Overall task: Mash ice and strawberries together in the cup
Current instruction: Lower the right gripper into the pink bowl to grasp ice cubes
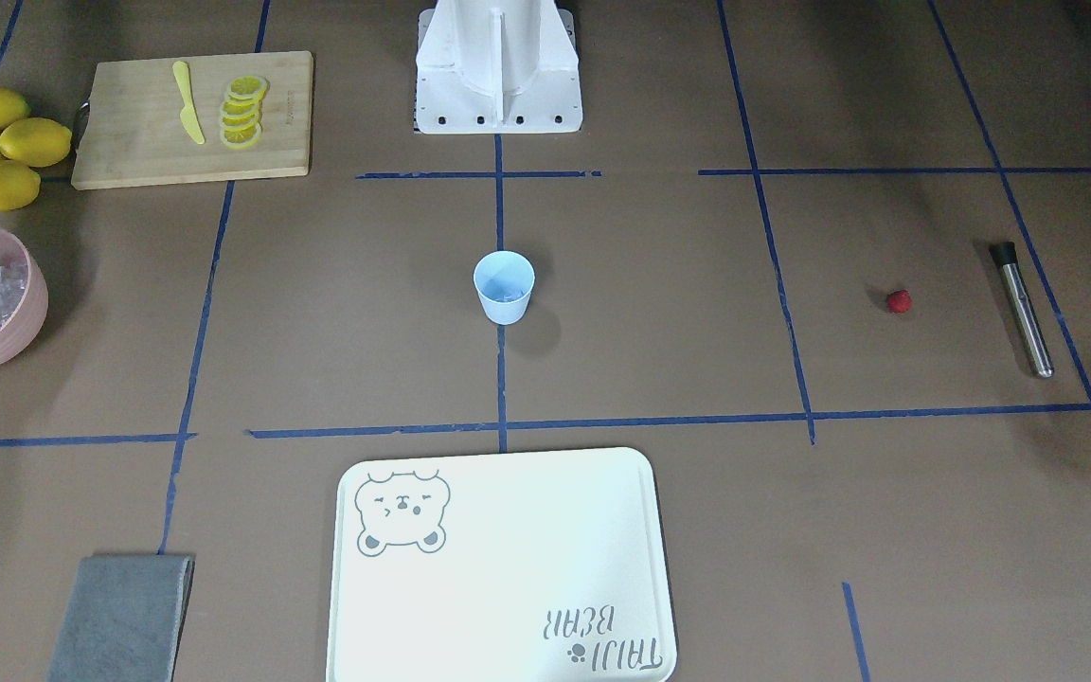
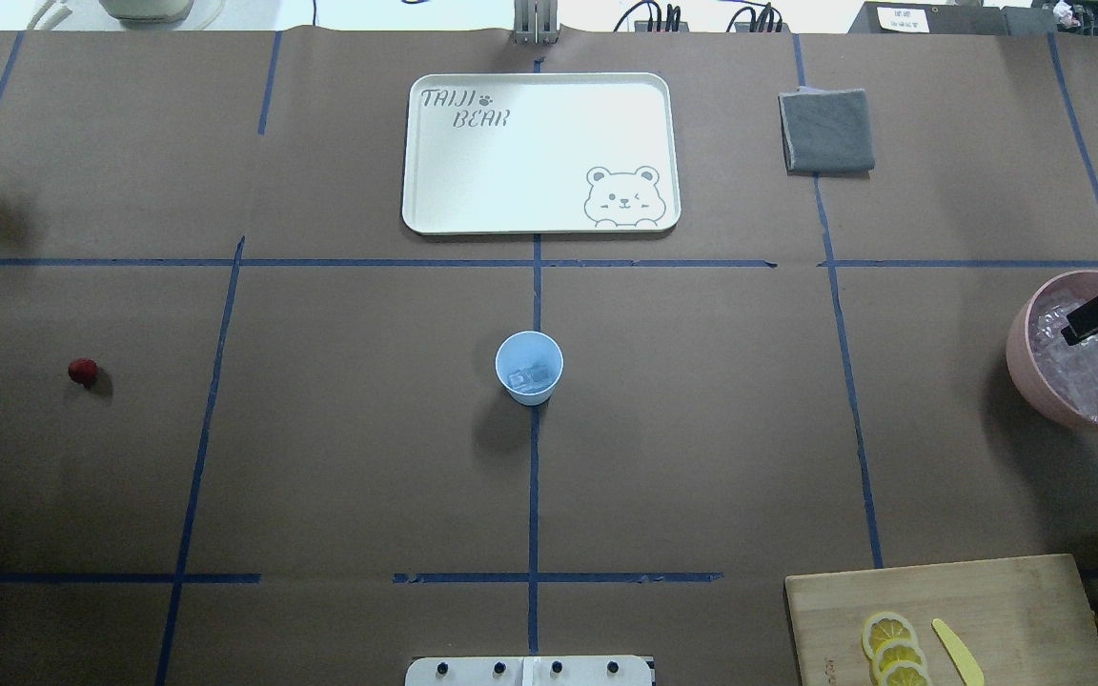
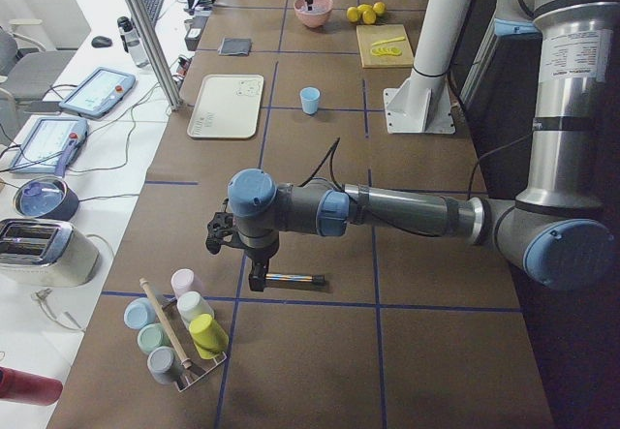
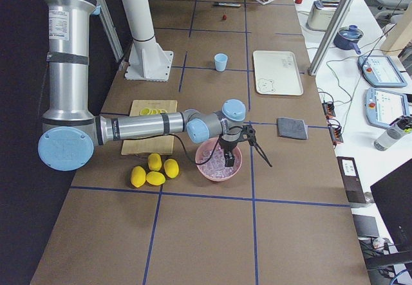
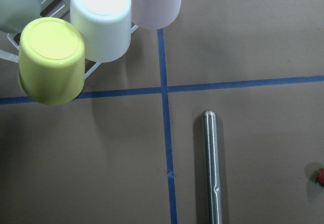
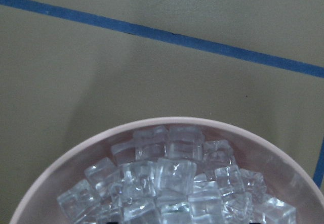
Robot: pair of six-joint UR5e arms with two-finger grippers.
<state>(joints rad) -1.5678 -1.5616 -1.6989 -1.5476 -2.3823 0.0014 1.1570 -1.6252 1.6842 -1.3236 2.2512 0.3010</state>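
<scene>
One tray (image 1: 508, 568), one cup (image 1: 506, 308), one strawberry (image 1: 899, 301), right end effector (image 4: 248, 161) spread empty, left end effector (image 3: 234, 258) spread empty too.

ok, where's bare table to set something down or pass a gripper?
Free: the wide strips between the cup and the strawberry, and between the cup and the pink bowl; the tray is empty too. Crowded: the bowl's end, with lemons and cutting board close by.

Tray (image 2: 530, 171) w/ "TAIJI BEAR" txt
</scene>
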